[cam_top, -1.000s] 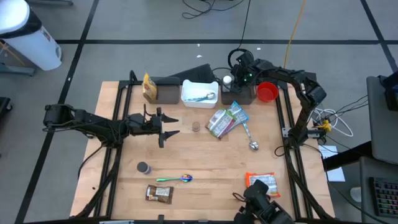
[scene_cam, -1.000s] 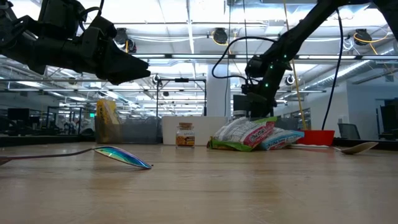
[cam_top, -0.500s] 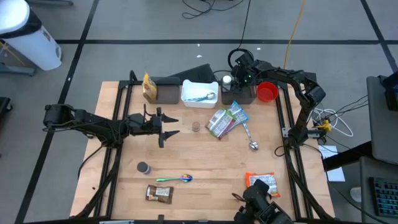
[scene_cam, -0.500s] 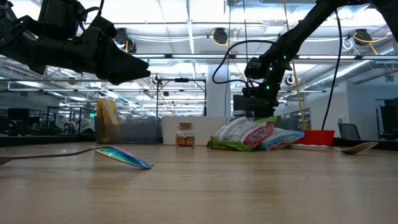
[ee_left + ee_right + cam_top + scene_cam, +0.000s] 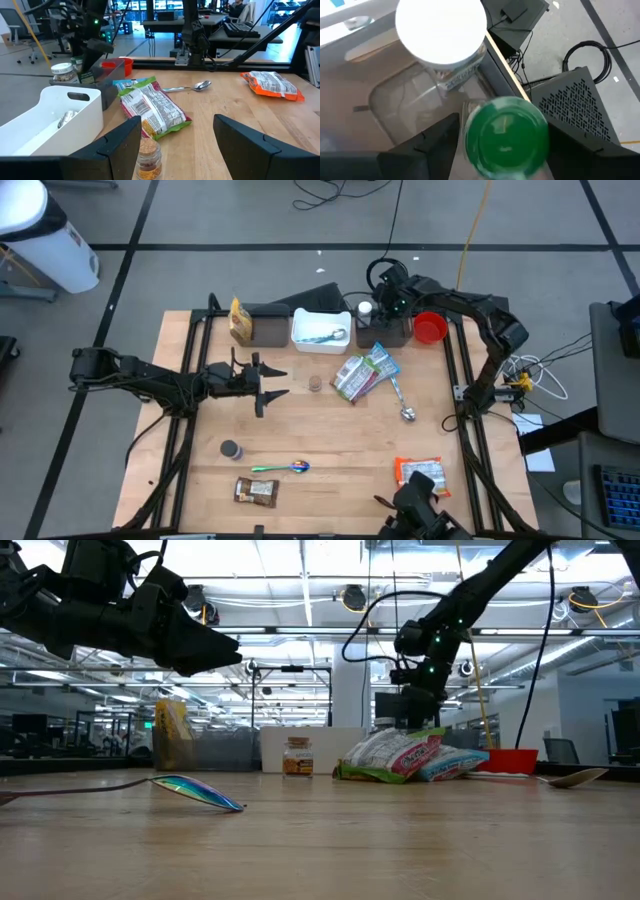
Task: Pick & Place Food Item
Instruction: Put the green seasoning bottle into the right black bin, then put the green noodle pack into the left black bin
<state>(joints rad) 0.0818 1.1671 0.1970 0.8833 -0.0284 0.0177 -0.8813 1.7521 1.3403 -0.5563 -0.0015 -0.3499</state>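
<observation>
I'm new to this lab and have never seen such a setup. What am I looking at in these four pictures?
It is a robot with two dark arms at a wooden table. One picture looks straight down, one looks level across the tabletop, and two come from cameras on the wrists.

The left gripper hovers open over the table's left half, holding nothing. The right gripper reaches over the dark bin at the far edge; its wrist camera shows open fingers on either side of a green-lidded jar, beside a white-lidded jar.

On the table lie snack bags, a metal spoon, a small spice jar, a white bin, a red cup, an orange packet and a green-handled spoon.
</observation>
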